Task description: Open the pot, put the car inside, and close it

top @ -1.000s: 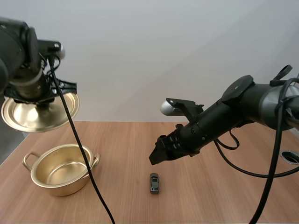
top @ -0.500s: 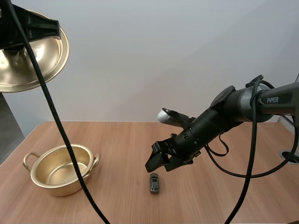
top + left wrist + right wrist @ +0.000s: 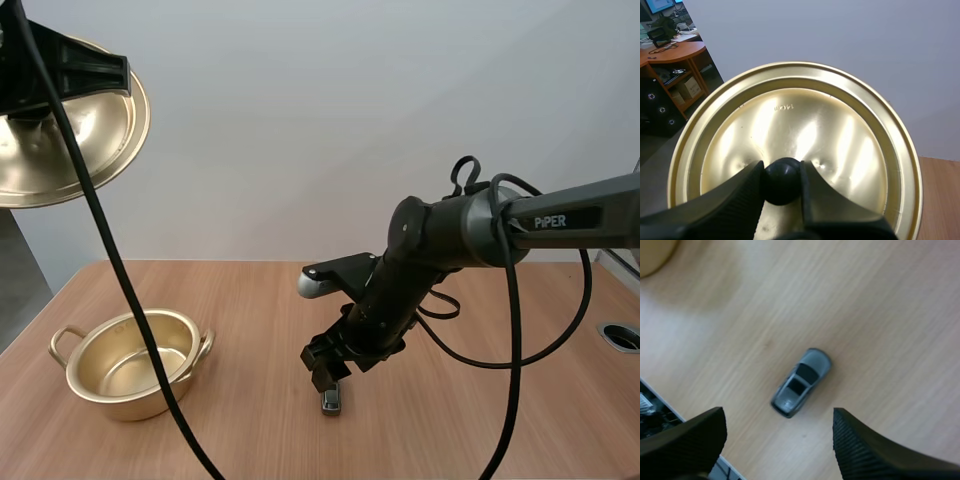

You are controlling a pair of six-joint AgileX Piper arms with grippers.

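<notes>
A small grey toy car lies on the wooden table. My right gripper hangs just above it, open, the car showing in the gap between the two fingers. The brass pot stands open at the table's left. Its brass lid is held high above the pot at the upper left. My left gripper is shut on the lid's black knob.
The wooden table stretches out around the car. A round hole sits in the table near its right edge.
My right arm has swung down and left, bringing its open gripper over the car. The left arm lifted the lid higher at first, then held still.
</notes>
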